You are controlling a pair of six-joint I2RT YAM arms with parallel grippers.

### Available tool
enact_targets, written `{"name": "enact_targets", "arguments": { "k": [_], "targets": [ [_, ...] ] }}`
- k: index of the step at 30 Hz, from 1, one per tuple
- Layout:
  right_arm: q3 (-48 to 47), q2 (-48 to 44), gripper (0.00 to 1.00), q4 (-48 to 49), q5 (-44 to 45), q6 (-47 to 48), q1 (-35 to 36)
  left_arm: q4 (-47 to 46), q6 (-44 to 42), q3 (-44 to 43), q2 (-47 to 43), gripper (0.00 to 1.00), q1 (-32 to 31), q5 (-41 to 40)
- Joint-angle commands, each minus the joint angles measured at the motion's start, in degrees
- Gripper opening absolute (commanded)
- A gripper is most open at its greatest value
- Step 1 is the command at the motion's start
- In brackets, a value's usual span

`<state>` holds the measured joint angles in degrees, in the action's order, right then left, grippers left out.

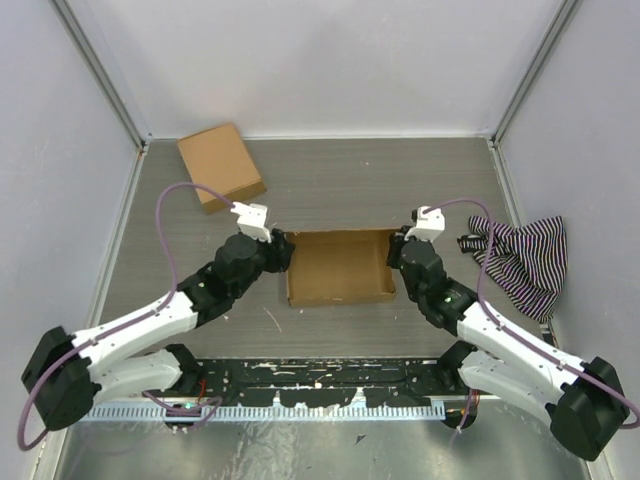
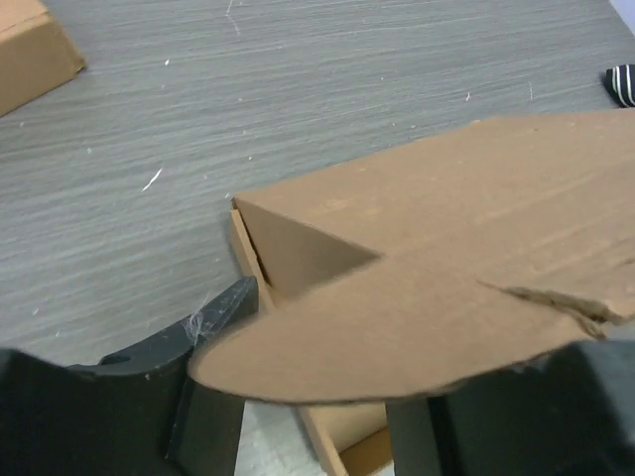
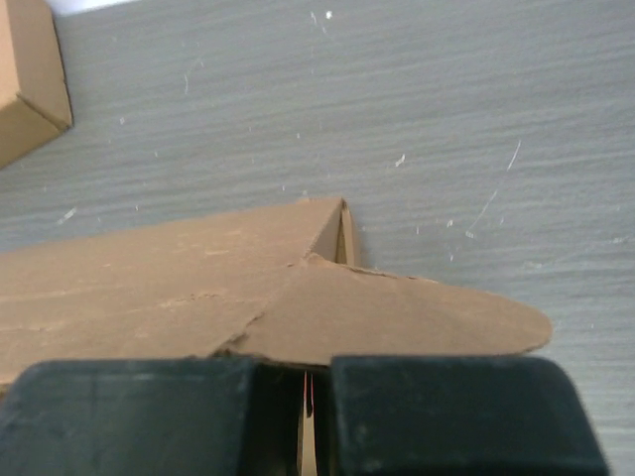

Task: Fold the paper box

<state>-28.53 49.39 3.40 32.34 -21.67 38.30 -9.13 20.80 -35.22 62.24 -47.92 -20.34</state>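
Note:
The paper box (image 1: 340,268) lies mid-table as a shallow brown tray with its side walls up and its lid panel raised. My left gripper (image 1: 283,250) is at its far left corner. In the left wrist view the box (image 2: 476,228) has a rounded ear flap lying over my left gripper (image 2: 316,416), whose jaws stand wide apart well above the side wall. My right gripper (image 1: 397,250) is at the far right corner. In the right wrist view my right gripper (image 3: 306,397) is nearly closed well above the side wall of the box (image 3: 179,288), under a rounded flap.
A smaller ready-made cardboard box (image 1: 220,165) sits at the back left; it also shows in the left wrist view (image 2: 30,59) and the right wrist view (image 3: 30,79). A striped cloth (image 1: 520,255) lies at the right by the wall. Grey walls enclose the table.

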Motion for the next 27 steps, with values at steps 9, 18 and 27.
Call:
{"name": "enact_targets", "arguments": {
  "k": [9,18,27],
  "targets": [
    [-0.14,3.41,0.25,-18.86,6.29,-13.63,8.42,27.71,9.13,1.06,-23.95,0.59,-0.50,-1.52],
    [-6.00,-8.71,0.69,-39.04,-9.85,-19.48,11.67,33.24,12.34,-1.97,-25.38,0.60,-0.45,-1.96],
    [-14.71,-12.55,0.92,-43.60,1.25,-18.57,11.69,28.39,12.00,-4.00,-11.97,0.65,-0.45,-2.57]
  ]
}}
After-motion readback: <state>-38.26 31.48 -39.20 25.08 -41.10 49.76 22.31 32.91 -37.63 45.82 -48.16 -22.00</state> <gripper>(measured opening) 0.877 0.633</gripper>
